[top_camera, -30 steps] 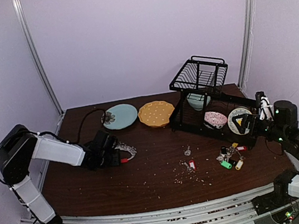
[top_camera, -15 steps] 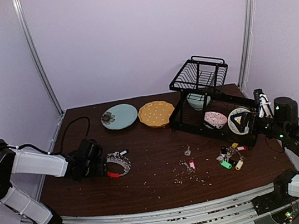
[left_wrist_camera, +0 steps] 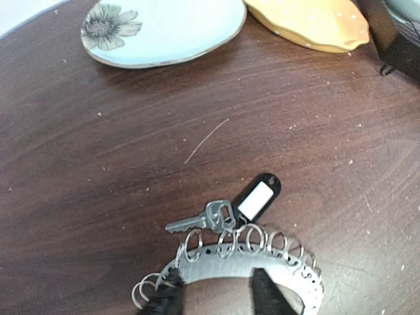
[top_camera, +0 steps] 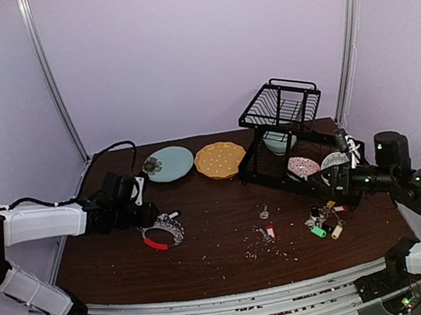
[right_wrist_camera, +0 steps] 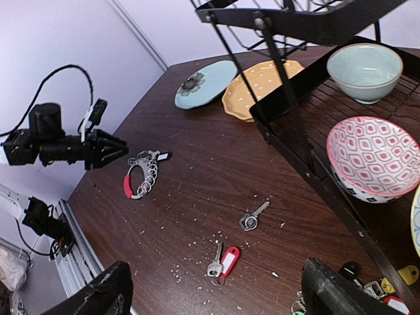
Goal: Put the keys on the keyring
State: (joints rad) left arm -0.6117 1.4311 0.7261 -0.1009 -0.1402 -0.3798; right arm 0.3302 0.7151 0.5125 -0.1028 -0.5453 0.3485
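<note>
**Keyring set down at the left of the desk, loose keys still apart**

The keyring (top_camera: 163,233), a silvery coiled loop with a red sleeve, lies flat on the left half of the brown desk (top_camera: 222,235). A second ago my left tool (top_camera: 146,213) was over it, farther toward the middle; since then the ring has slid left and forward, and the arm has drawn back toward the blue plate (top_camera: 169,163). The wrist view shows the left tool's dark fingers (left_wrist_camera: 172,289) straddling the coil with a gap between them, apparently not clamped on anything. One key with a black-framed white tag (left_wrist_camera: 258,195) already hangs on the ring.

The loose keys, one plain (top_camera: 264,213) and one with a red tag (top_camera: 268,232), lie mid-desk, well apart from the ring. My right tool (top_camera: 333,184) hangs wide apart and empty near the dish rack (top_camera: 281,127), lower than before.

I judge the ring newly repositioned; threading has begun.
</note>
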